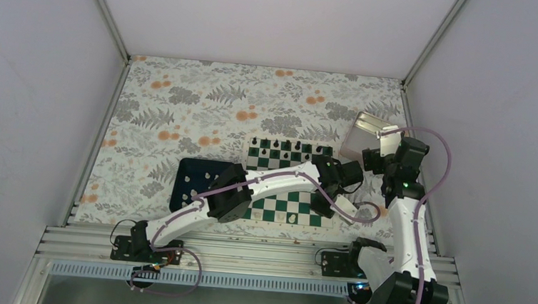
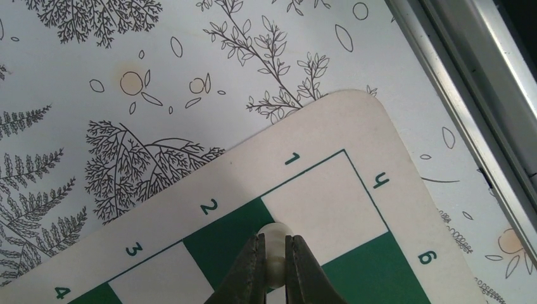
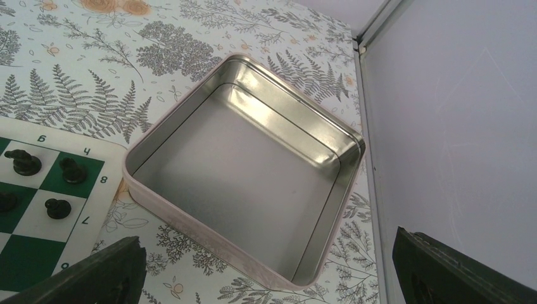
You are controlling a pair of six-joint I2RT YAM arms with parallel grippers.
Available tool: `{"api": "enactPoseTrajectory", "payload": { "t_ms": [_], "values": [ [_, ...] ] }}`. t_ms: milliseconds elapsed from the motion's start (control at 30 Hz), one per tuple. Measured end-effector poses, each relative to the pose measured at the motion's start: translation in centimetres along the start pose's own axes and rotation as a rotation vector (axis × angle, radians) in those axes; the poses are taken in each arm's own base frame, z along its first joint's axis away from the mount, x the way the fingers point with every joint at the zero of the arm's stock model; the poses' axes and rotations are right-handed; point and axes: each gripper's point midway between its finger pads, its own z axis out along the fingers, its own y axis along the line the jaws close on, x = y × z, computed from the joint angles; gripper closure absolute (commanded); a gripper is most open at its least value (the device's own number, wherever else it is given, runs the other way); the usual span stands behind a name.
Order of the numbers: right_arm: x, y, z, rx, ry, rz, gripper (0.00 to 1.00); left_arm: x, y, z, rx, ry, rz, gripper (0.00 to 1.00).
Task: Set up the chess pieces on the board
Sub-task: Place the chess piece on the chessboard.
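The green and white board (image 1: 277, 195) lies mid-table, with black pieces along its far rows. My left gripper (image 2: 275, 239) is shut on a small cream chess piece (image 2: 274, 230). It holds the piece over the line between a green and a white square at the board's rounded corner (image 2: 354, 120), by the marks 1 and h. In the top view the left gripper (image 1: 324, 206) is near the board's near right corner. More white pieces lie in the navy tray (image 1: 194, 182). My right gripper (image 3: 275, 278) is wide open and empty beside a tin.
An empty square metal tin (image 3: 247, 164) stands right of the board, also seen in the top view (image 1: 366, 132). Black pieces (image 3: 25, 162) stand on the board's far right corner. The aluminium rail (image 2: 468, 82) and the wall run close to the right.
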Motion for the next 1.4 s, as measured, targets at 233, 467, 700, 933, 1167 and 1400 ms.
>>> {"api": "enactPoseTrajectory", "payload": {
  "t_ms": [233,467,700,933,1167,1400],
  "values": [
    [-0.3,0.1,-0.2,-0.008,-0.014,0.0,0.0,0.1,0.1,0.0,-0.006,0.004,0.0,0.96],
    [-0.3,0.2,-0.2,-0.012,-0.015,0.0,0.0,0.2,0.4,-0.1,-0.024,0.018,0.002,0.96],
    [-0.3,0.2,-0.2,-0.014,-0.016,0.0,0.0,0.4,0.6,-0.2,-0.034,0.029,0.006,0.96],
    [-0.3,0.5,-0.2,-0.026,-0.017,0.0,0.0,0.5,0.7,-0.2,-0.038,0.033,0.009,0.86],
    [-0.2,0.7,-0.2,-0.04,-0.015,0.0,0.0,0.8,1.0,-0.2,-0.055,0.054,0.019,0.57],
    [-0.2,0.8,-0.2,-0.047,-0.015,0.0,0.0,1.4,0.9,-1.6,-0.078,0.093,0.017,0.55]
  ]
}}
